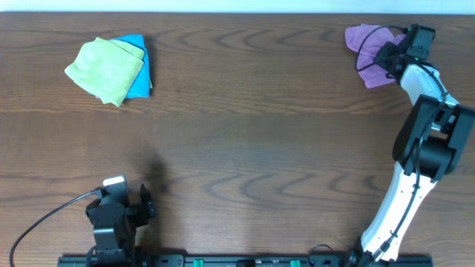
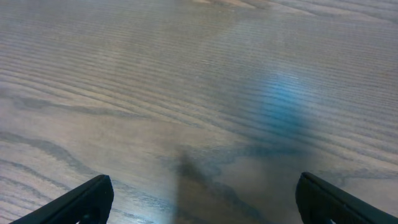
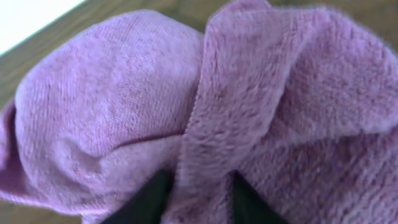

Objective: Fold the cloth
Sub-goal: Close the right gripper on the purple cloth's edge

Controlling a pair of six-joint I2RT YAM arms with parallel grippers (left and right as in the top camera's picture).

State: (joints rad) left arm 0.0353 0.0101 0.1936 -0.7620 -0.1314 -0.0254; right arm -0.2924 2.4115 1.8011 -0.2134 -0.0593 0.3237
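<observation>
- Nearest the lens: the right gripper (image 3: 198, 200), fingers set narrow, with a raised ridge of the purple cloth (image 3: 124, 112) between them.
- The purple cloth lies crumpled at the far right corner of the bench (image 1: 245, 133), close to the back edge.
- The left gripper (image 2: 205, 205) has its fingers spread wide above bare wood, near the front edge on the left side.
- A light green cloth (image 1: 102, 68) lies on top of a blue cloth (image 1: 141, 78) near the far left corner, well apart from the purple cloth.

The cloth (image 3: 124, 106) is plain lilac-purple. My worktop (image 1: 245, 133) is dark brown, streaked with wavy wood grain. The green cloth (image 1: 104, 68) is pale, the blue cloth (image 1: 142, 80) bright. My right arm (image 1: 397, 202) is white below, black at its joints.
</observation>
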